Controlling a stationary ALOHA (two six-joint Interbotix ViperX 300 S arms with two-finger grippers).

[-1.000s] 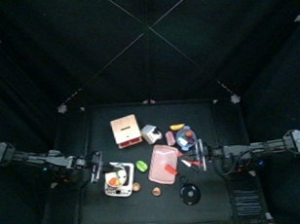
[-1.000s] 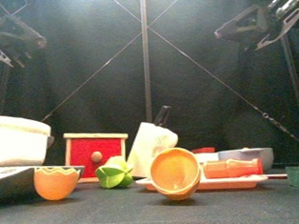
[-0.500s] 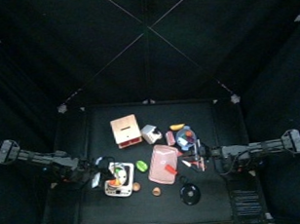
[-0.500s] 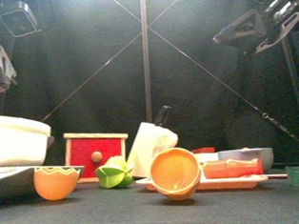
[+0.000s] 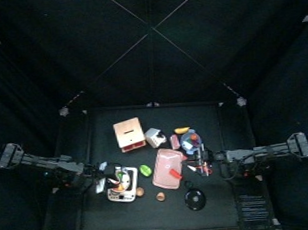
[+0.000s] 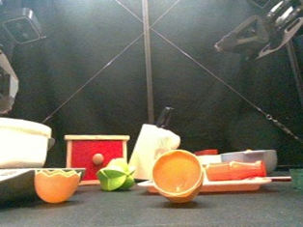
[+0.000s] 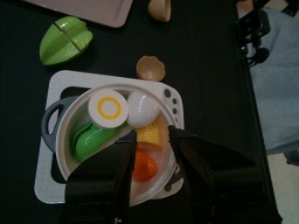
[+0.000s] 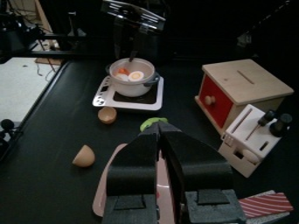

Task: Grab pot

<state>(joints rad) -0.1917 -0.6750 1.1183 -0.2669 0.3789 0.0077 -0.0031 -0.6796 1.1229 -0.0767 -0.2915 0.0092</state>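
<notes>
Top view: the pot (image 5: 119, 184) sits on a white tray (image 5: 121, 197) at about 8 o'clock on the counter (image 5: 91, 132), filled with toy food, so it reads as a staged prop meant to be lifted whole. The left hand (image 5: 102, 178) is right at the pot's 9 o'clock edge, overlapping it from above; contact cannot be told at this size. The right hand (image 5: 214, 162) waits at 3 o'clock of the counter, well apart from the pot, beside the pink board (image 5: 169, 169). Front view: the pot (image 6: 14, 141) shows as a white wall at far 9 o'clock on its tray (image 6: 14, 182), with half an eggshell (image 6: 55, 185) just in front; the left arm hangs above it at 10 o'clock, its hand not clear here, and the right arm is high at 2 o'clock. Left wrist view: the left hand (image 7: 152, 159) has its jaws spread apart and holds nothing, straddling the pot's rim (image 7: 65, 112) region; the fried egg (image 7: 108, 108), a green piece (image 7: 89, 137) and an orange piece (image 7: 143, 166) lie inside the pot directly under the jaws, so the spread looks set to take the rim or wall, a judgement only. Right wrist view: the right hand (image 8: 162, 153) has its jaws pressed together, empty, pointing across the counter at the pot (image 8: 132, 73) far off toward 12 o'clock, with the red box (image 8: 239, 92) at 2 o'clock.
</notes>
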